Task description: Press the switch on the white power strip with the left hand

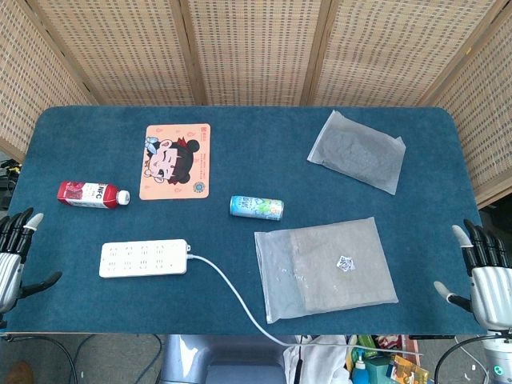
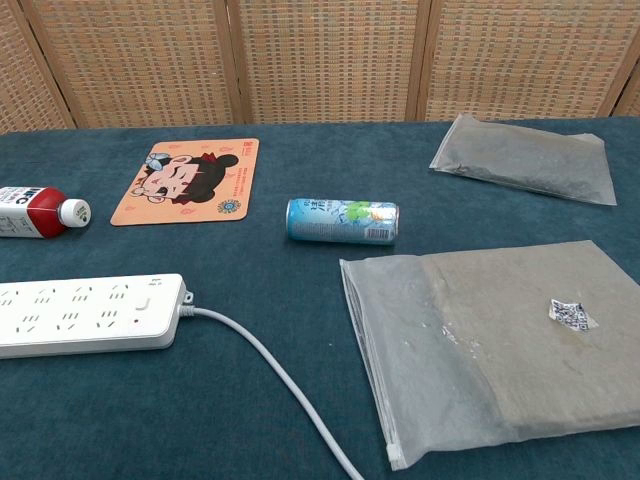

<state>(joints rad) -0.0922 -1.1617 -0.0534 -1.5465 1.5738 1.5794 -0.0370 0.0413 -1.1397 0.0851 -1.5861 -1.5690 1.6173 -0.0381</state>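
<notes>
Wicker screens back the blue felt table (image 1: 240,136), and off its edge the left hand (image 1: 14,252) waits with fingers (image 1: 20,226) spread wide, holding nothing, well apart from the white rectangular plastic power strip (image 1: 144,258). Beyond the strip's far end the right hand (image 1: 484,276) is spread and empty too. By my read the reach hasn't begun: next comes a swing to the strip's small switch (image 2: 143,301) near its cord end, barely discernible; both hands are cut off by the frame.

You see the white power strip (image 1: 144,258) lying flat on the blue table's left side, long side across, its switch (image 2: 142,302) near the right end, white cable (image 1: 232,292) curving off the front edge.
</notes>
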